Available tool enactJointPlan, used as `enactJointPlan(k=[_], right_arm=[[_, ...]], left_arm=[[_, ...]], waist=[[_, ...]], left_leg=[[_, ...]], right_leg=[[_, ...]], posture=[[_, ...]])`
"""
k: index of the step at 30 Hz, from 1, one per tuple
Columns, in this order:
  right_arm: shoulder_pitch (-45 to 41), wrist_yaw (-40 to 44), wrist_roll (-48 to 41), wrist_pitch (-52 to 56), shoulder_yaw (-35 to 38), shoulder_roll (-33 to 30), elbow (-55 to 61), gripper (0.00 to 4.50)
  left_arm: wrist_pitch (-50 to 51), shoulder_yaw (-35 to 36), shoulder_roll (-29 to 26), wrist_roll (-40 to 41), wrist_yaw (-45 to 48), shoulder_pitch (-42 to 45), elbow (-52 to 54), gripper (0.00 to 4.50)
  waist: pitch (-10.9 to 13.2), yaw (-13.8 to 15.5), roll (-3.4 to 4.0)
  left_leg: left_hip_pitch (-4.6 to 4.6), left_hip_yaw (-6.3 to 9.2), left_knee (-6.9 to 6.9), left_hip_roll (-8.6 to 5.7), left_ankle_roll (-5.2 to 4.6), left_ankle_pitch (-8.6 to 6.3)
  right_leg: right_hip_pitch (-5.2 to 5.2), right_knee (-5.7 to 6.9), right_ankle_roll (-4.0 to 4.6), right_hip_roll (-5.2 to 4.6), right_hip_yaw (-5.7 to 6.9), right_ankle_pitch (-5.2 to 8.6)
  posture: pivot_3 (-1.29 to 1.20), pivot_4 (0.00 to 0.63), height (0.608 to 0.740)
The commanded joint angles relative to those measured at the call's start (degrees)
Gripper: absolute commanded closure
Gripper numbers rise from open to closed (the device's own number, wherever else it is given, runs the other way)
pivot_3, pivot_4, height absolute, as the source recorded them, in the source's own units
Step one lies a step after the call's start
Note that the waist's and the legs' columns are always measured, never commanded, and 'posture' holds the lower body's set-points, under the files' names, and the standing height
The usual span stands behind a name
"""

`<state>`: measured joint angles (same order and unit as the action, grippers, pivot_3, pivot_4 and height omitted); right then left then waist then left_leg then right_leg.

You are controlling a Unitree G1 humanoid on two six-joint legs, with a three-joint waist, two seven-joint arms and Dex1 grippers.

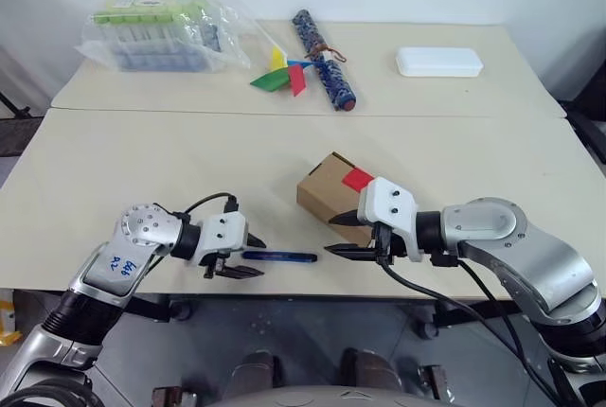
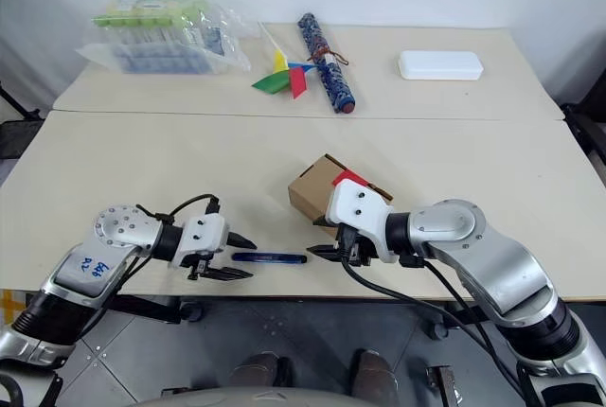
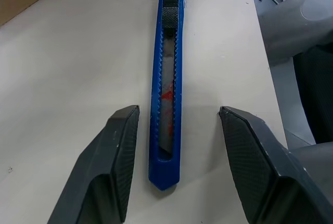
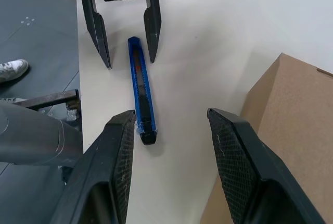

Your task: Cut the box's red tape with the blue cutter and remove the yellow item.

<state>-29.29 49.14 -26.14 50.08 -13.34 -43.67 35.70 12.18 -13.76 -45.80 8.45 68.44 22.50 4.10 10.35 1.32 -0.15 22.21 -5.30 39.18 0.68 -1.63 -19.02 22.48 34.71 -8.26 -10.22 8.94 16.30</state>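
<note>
Left wrist view: pickup of blue cutter (image 3: 165,83) in hand.
Left hand (image 3: 177,130) open astride it, holding nothing; next, close squarely. Right hand (image 4: 171,130) open, empty.

Pinwheel (image 1: 284,74), patterned roll (image 1: 322,59), white case (image 1: 438,61)

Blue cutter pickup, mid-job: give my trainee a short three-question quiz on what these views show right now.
1. True or false: the left gripper already clamps the blue cutter.
2. Where does the red tape sit? A) on the box, B) on the table beside it, C) on the cutter.
3. Fill in: the right gripper hangs with open jaws beside the ____.

Key:
1. False; its jaws straddle the cutter's end with gaps on both sides, and the cutter lies flat on the table.
2. A, on the box's upper face.
3. Box.
</note>
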Motion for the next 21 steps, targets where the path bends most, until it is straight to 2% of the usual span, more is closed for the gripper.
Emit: enactJointPlan(k=[1, 8, 11, 17, 21], right_arm=[[0.2, -0.3, -0.7, -0.2, 1.6, -0.6, 2.2, 2.24], [0.1, -0.1, -0.7, -0.3, 1.6, -0.8, 2.3, 2.24], [-0.1, 0.0, -0.8, -0.3, 1.6, -0.7, 2.2, 2.24], [-0.5, 0.9, -1.0, 0.0, 0.9, -1.2, 2.6, 2.24], [-1.2, 1.7, -0.7, -0.2, -0.8, -1.7, 3.4, 2.24]], left_arm=[[1.4, -2.8, -0.9, -2.8, 0.7, -2.4, -0.2, 1.81], [1.0, -3.3, -0.6, -3.3, 0.6, -2.7, -0.4, 1.81], [0.6, -4.2, -0.7, -3.9, 1.3, -2.5, -0.6, 2.4], [0.5, -4.9, 0.0, -4.6, 1.5, -1.6, -1.3, 4.08], [0.1, -5.2, -0.1, -5.1, 1.9, -1.2, -1.6, 4.1]], waist=[[0.0, 0.0, 0.02], [0.0, 0.0, 0.03], [0.0, 0.0, 0.05], [-0.1, 0.1, 0.08], [-0.1, 0.1, 0.12]], left_leg=[[-0.02, 0.01, 0.0, 0.0, 0.0, 0.0], [-0.02, 0.01, 0.0, 0.01, 0.0, 0.0], [-0.02, 0.01, 0.0, 0.0, 0.0, 0.0], [-0.04, 0.01, 0.0, 0.0, 0.0, 0.0], [-0.05, 0.02, 0.0, -0.01, 0.0, 0.0]], right_leg=[[0.0, 0.02, 0.0, 0.0, 0.0, 0.0], [0.0, 0.03, 0.0, 0.0, -0.01, 0.0], [0.0, 0.02, 0.0, 0.0, -0.01, 0.0], [-0.03, 0.02, 0.0, -0.01, -0.01, 0.0], [-0.03, 0.02, 0.0, -0.01, -0.02, 0.0]], posture=[[0.0, 0.15, 0.74], [0.0, 0.15, 0.74], [0.0, 0.15, 0.74], [0.0, 0.15, 0.74], [0.0, 0.15, 0.74]])
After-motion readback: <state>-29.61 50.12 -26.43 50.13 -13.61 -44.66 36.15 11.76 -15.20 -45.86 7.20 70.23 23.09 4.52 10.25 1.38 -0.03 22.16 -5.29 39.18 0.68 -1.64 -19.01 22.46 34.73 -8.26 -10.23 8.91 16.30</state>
